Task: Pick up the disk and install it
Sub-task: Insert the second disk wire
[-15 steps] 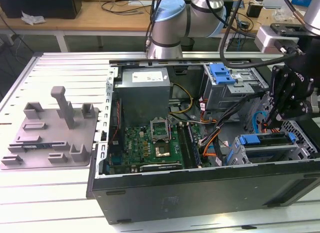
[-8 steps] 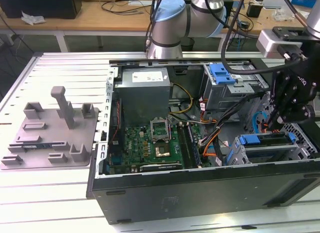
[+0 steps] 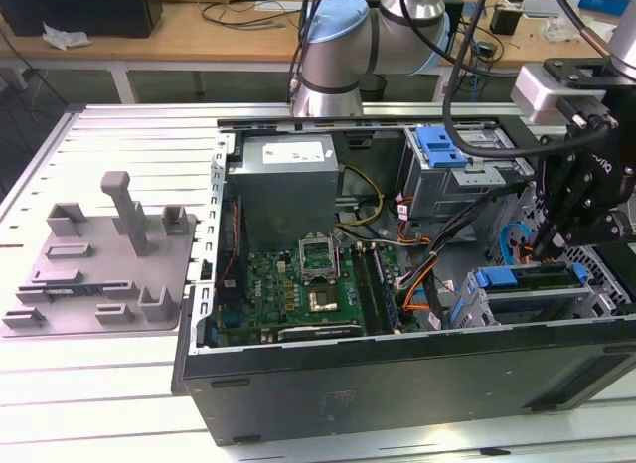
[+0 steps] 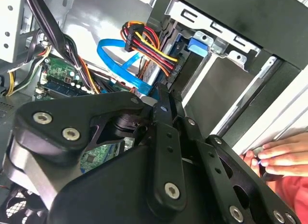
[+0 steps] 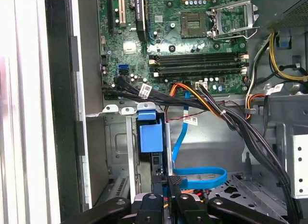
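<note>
Open computer case (image 3: pixel 397 374), disk (image 3: pixel 527 277) inside

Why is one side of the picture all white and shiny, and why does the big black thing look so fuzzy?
In the first wrist view, bright light washes out the pale metal table slats beside the open black computer case. In the second wrist view, the black metal gripper sits so close to the camera that it looks soft. In the exterior view, light is even, with faint glare on the slats.
</note>
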Controlling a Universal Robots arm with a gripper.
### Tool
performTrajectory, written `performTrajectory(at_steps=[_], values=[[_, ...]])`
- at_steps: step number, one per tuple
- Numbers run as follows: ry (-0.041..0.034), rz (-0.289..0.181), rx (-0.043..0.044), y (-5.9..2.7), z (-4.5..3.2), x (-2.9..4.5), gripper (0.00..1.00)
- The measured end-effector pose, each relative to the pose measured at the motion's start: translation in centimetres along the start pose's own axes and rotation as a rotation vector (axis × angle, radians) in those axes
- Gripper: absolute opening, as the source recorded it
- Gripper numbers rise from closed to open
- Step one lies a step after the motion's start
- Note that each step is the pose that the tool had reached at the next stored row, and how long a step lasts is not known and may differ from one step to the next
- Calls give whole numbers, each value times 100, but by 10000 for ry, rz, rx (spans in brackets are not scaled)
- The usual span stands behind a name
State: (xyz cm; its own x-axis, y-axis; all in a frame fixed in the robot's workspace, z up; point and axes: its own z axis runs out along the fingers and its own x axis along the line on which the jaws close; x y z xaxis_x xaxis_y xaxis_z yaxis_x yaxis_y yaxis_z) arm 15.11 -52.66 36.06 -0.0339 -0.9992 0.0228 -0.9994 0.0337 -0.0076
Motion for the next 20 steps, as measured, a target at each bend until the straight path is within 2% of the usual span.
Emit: performTrajectory(at_steps=[8,15,20], values=[[-13,0,2,0,1,7,16],[-17,0,1,-1,7,45,16],[-120,0,-2,-1,16,45,16]])
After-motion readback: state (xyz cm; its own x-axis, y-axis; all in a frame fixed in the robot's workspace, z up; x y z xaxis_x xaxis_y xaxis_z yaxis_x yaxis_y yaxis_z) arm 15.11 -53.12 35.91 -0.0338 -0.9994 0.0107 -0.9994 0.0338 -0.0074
